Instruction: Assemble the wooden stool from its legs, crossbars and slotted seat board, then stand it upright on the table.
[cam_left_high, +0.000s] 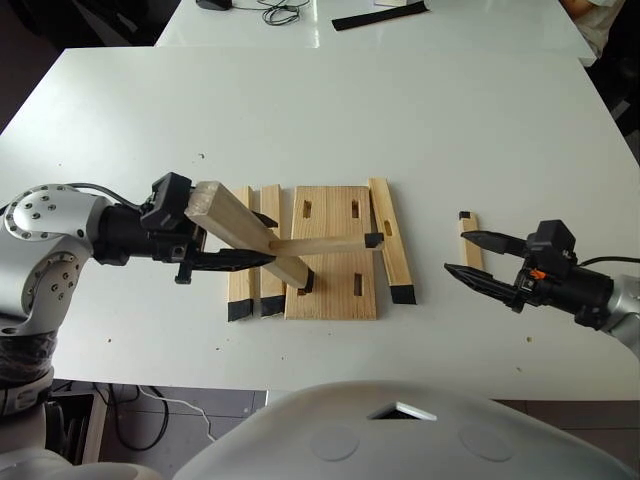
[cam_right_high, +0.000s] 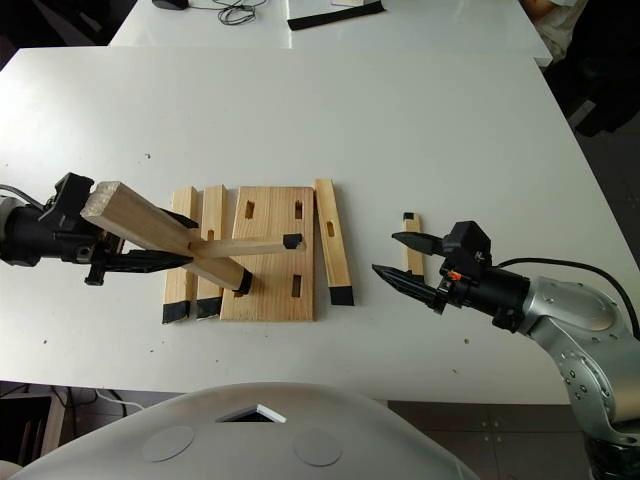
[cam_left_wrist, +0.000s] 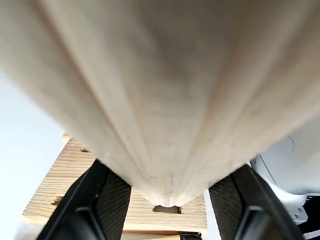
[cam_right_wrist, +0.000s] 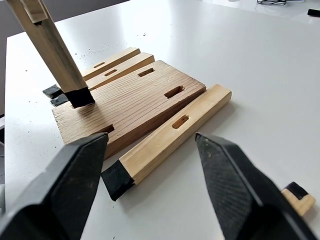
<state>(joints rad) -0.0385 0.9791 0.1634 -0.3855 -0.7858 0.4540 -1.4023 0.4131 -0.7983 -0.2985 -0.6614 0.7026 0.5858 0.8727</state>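
Note:
The slotted seat board (cam_left_high: 335, 215) lies flat at the table's middle. My left gripper (cam_left_high: 262, 240) is shut on a wooden leg (cam_left_high: 235, 222) held tilted, its black-capped foot (cam_left_high: 303, 281) down on the board by a slot. A thin crossbar (cam_left_high: 325, 244) sticks out of that leg towards the right. Two legs (cam_left_high: 240, 285) lie flat against the board's left edge and one leg (cam_left_high: 392, 250) lies along its right edge. My right gripper (cam_left_high: 457, 252) stands open well above the table, right of that leg, with a short crossbar (cam_left_high: 468, 232) beside it. In the left wrist view the leg (cam_left_wrist: 160, 100) runs between both fingers (cam_left_wrist: 105, 195).
The far half of the white table (cam_left_high: 330, 110) is bare. A second table behind carries cables and a black strip (cam_left_high: 380, 15). The table's front edge runs close below the board.

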